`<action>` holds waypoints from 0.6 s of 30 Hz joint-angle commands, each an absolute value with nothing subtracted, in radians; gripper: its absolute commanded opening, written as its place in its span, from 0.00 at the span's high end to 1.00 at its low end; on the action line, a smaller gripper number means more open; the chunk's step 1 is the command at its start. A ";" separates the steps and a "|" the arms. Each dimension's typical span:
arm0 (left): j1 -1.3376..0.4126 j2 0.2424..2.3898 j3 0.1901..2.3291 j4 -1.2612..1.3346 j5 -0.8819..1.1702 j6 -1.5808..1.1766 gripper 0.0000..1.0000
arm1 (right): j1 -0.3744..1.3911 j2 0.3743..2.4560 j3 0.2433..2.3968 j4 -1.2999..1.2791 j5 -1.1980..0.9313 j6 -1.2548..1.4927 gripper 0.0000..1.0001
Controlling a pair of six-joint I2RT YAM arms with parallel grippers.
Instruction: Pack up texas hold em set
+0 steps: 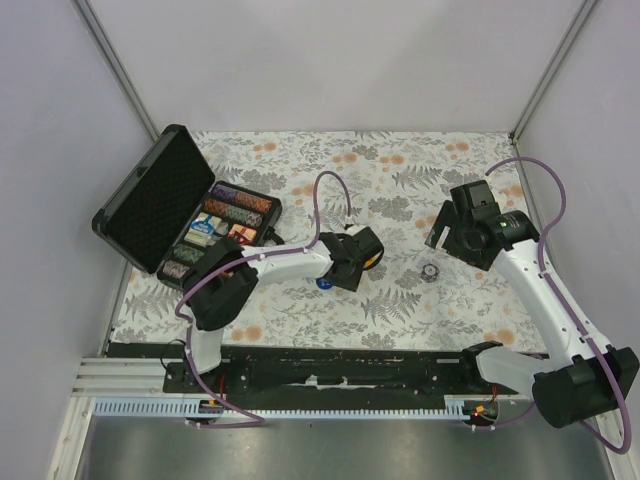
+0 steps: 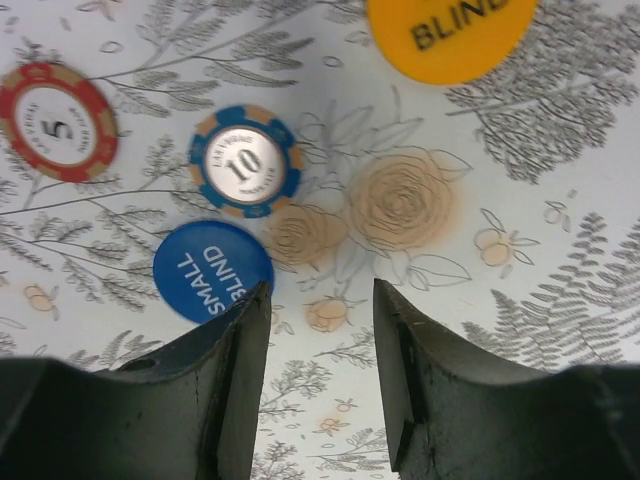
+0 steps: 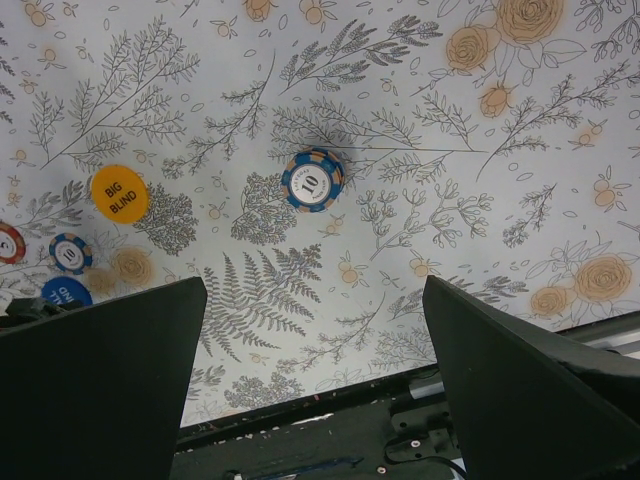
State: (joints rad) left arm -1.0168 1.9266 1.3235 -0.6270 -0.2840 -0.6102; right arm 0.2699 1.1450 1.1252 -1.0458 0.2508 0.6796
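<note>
Left gripper: low over the floral cloth, jaws partly apart, only bare cloth between them, nothing held; it points away from the arm bases.

Small Blind button, blue, flat: just beside the gap on the wrist view's left, its near edge hidden behind that finger; a round disc, so no long axis to line up with; judged a short sideways shift to centre it.

Beyond it, blue 10 chip close by but apart; red 5 chip further left; orange Big Blind button further out to the right, cut off by the frame; all lie flat and none touch.

Right gripper: jaws wide apart, empty, held high; a lone blue chip lies on the cloth ahead of it, well apart from the left cluster; the right arm is nearer this one, the left arm nearer the rest.

Black case: open at the far-left corner, lid tilted back toward the left wall, long axis running diagonally; rows of chips already seated in it; it lies left of and beyond the left gripper, with the left arm itself reaching across between.

Loose pieces sit mid-table, well away from the cloth edges; open cloth all round them.
</note>
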 commanded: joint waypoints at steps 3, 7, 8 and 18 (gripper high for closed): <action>-0.934 1.841 1.328 -0.657 -0.330 -0.603 0.48 | 0.265 1.129 1.129 -1.022 0.249 0.672 0.02; -0.902 1.810 1.304 -0.657 -0.336 -0.592 0.45 | 0.261 1.132 1.129 -1.019 0.248 0.670 0.02; -0.893 1.803 1.292 -0.657 -0.336 -0.594 0.44 | 0.262 1.131 1.127 -1.020 0.247 0.672 0.02; -0.834 1.790 1.233 -0.647 -0.230 -0.650 0.26 | 0.262 1.135 1.129 -1.020 0.245 0.672 0.02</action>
